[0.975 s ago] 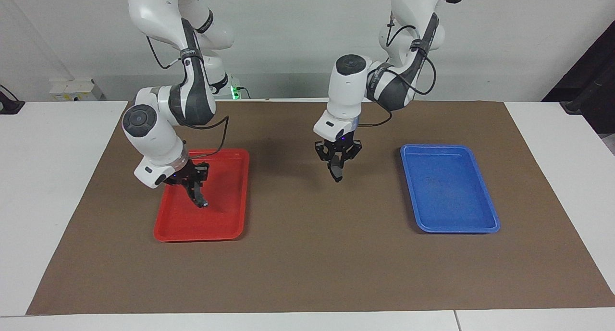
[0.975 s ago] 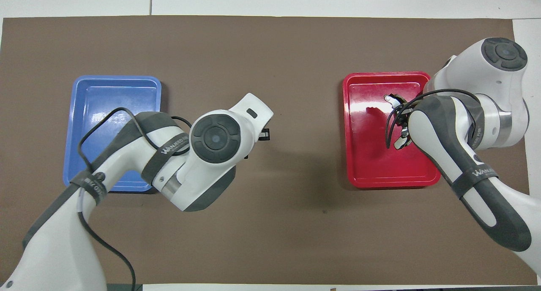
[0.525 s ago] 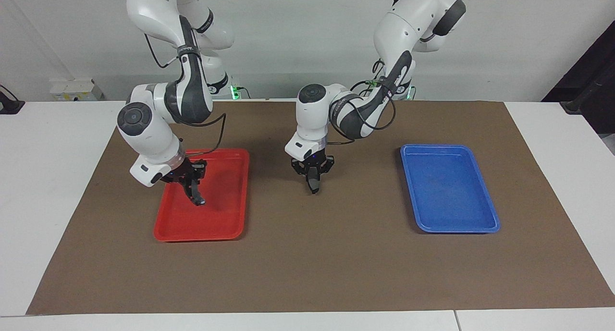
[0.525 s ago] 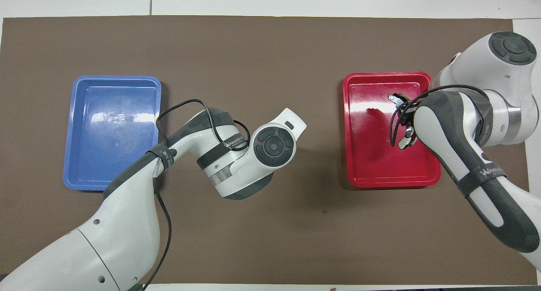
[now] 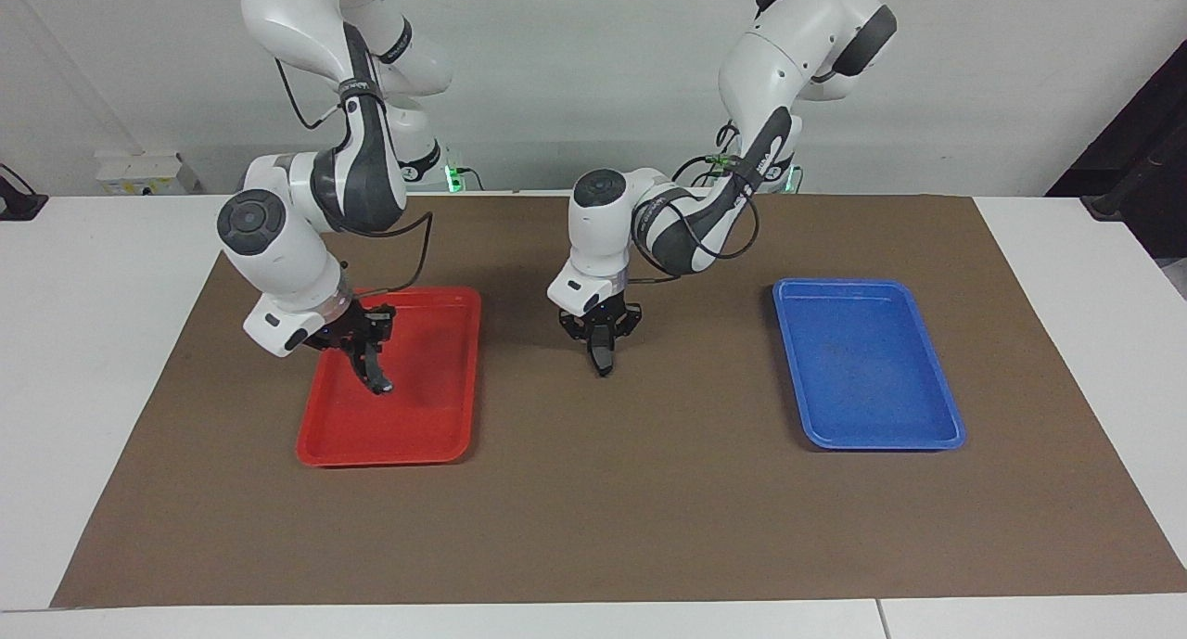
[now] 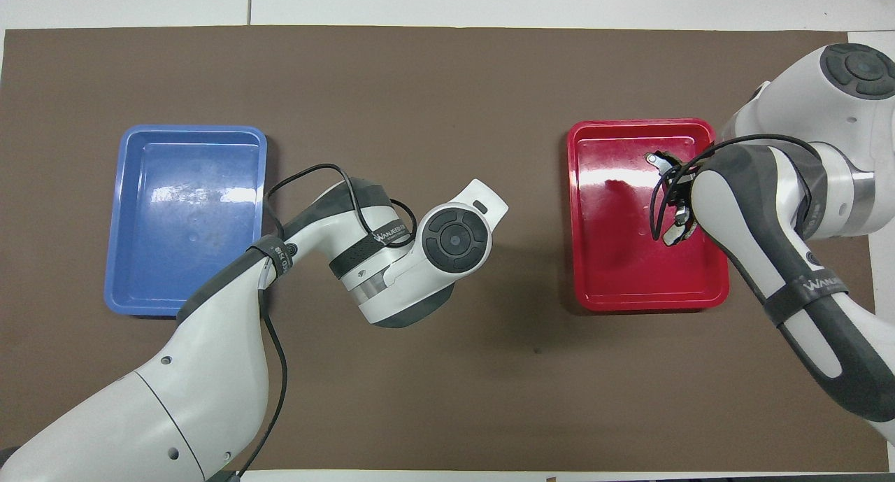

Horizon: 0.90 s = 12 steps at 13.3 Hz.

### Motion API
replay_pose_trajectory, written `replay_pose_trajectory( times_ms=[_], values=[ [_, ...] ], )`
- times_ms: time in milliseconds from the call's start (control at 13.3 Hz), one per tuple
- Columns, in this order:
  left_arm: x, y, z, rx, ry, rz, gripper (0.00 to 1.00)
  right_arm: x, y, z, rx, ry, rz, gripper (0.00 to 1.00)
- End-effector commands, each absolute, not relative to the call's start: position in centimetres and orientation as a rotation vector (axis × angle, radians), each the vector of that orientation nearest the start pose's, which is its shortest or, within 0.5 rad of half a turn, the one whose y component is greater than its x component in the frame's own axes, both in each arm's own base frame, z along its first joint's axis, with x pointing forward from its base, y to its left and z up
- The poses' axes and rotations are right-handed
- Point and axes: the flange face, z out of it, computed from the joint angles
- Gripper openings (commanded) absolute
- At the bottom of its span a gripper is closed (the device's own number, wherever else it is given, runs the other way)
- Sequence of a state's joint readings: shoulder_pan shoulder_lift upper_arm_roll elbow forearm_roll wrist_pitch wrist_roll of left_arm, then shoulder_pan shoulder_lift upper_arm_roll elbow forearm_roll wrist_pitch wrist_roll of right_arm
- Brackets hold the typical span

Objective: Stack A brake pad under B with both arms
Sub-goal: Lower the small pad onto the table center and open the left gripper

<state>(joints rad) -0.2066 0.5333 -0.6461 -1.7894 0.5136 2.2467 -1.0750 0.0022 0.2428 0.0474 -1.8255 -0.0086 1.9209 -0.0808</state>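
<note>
Both arms hold pads in the air.
Left gripper (image 5: 601,340) grips pad A (image 5: 603,356) over the mat (image 5: 593,509); right gripper (image 5: 363,347) grips B (image 5: 374,372) over the red tray (image 5: 454,435).

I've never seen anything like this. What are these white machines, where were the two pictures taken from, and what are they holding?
They are two robot arms at a table. One picture faces them from across the table; the other looks down from above them. On the brown mat lie a red tray and a blue tray. The right end effector, over the red tray, grips a long curved pad. The left end effector, over the mat between the trays, grips a short dark pad.
</note>
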Motion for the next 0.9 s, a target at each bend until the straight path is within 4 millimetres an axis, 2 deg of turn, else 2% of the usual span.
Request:
replay_pose_trajectory(
  times_ms=[0, 75, 150, 300, 375, 450, 600, 750, 825],
  values=[
    [47.4, -45.8, 30.7, -3.122, -0.011, -0.199, 0.46, 60.2, 2.2, 40.1, -3.124, -0.250, 0.240, 0.00],
    [47.5, -45.9, 30.8, -3.123, -0.011, -0.204, 0.61, 60.2, 2.3, 40.2, -3.123, -0.249, 0.238, 0.00],
    [47.7, -45.8, 31.0, -3.121, -0.019, -0.205, 0.70, 60.2, 2.3, 40.4, -3.123, -0.251, 0.235, 0.00],
    [48.4, -45.8, 32.0, -3.111, -0.034, -0.215, 0.75, 60.3, 2.4, 40.7, -3.123, -0.253, 0.238, 0.00],
    [49.6, -45.7, 33.7, -3.106, -0.055, -0.235, 0.91, 60.4, 2.4, 41.0, -3.123, -0.253, 0.235, 0.00],
    [50.1, -45.4, 34.4, -3.088, -0.069, -0.233, 1.00, 60.4, 2.7, 41.4, -3.120, -0.259, 0.247, 0.00],
    [50.5, -44.5, 35.0, -3.055, -0.092, -0.221, 1.00, 60.5, 3.1, 41.6, -3.117, -0.264, 0.249, 0.00],
    [50.9, -43.2, 37.0, -3.024, -0.112, -0.241, 1.00, 60.5, 3.8, 41.8, -3.109, -0.261, 0.244, 0.00],
    [51.4, -41.8, 38.2, -3.002, -0.106, -0.241, 1.00, 60.5, 5.9, 41.9, -3.102, -0.304, 0.236, 0.00]
  ],
)
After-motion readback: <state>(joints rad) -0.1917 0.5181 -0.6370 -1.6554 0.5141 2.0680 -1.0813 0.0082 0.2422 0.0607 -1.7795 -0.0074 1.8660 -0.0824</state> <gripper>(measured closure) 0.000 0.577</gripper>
